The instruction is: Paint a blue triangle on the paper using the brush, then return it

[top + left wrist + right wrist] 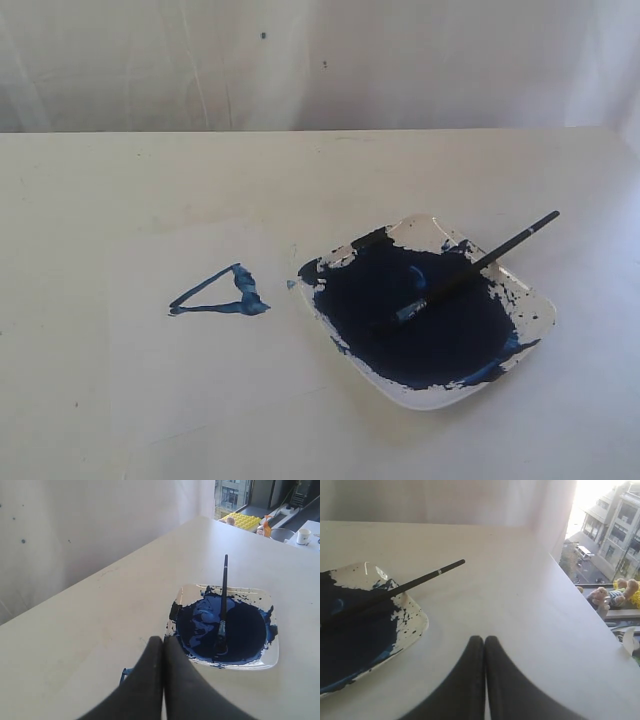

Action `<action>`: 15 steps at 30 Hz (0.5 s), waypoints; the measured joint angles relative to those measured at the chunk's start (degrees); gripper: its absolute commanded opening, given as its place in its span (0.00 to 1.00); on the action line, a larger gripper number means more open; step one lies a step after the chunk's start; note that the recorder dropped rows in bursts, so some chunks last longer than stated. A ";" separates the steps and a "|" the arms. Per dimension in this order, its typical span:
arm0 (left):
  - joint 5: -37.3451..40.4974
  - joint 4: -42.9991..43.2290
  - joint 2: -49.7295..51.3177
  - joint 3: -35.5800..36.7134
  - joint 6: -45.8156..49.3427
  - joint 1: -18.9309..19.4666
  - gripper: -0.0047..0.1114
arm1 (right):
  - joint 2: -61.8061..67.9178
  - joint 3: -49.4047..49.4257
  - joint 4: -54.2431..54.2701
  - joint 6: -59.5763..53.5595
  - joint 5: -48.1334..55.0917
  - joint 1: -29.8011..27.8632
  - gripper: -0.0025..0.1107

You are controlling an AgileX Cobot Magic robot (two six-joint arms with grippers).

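The brush (470,270) lies across the white paint dish (535,310), its tip in the dark-blue paint and its black handle sticking out over the rim. The blue triangle (220,295) is a thin flat outline on the paper (200,370), left of the dish. Neither gripper shows in the exterior view. My left gripper (163,639) is shut and empty, hanging above the table near the dish (270,652) and brush (223,595); a bit of blue line (124,674) peeks out beside it. My right gripper (484,639) is shut and empty, apart from the brush handle (420,582) and dish (415,625).
The white table (520,170) runs back to a pale curtain (300,60). The right wrist view shows the table's side edge (580,605), with a window and toys beyond it. A cup (303,536) and yellow items sit past the table's far end.
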 measured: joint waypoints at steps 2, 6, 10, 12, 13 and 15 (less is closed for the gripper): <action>0.00 0.00 0.00 0.00 0.00 0.00 0.04 | 0.00 0.00 -0.14 0.79 0.00 -0.28 0.02; 0.00 0.00 0.00 0.00 0.00 0.00 0.04 | 0.00 0.00 -0.25 1.21 0.00 -0.41 0.02; 0.00 0.00 0.00 0.00 0.00 0.00 0.04 | 0.00 0.00 -0.25 1.45 0.00 0.22 0.02; 0.00 0.00 0.00 0.00 0.00 0.00 0.04 | 0.00 0.00 -0.25 1.45 0.00 2.03 0.02; 0.00 0.00 0.00 0.00 0.00 0.00 0.04 | 0.00 0.00 -0.25 1.45 0.00 3.05 0.02; 0.00 0.00 0.00 0.00 0.00 0.00 0.04 | 0.00 0.00 -0.36 1.45 0.00 6.00 0.02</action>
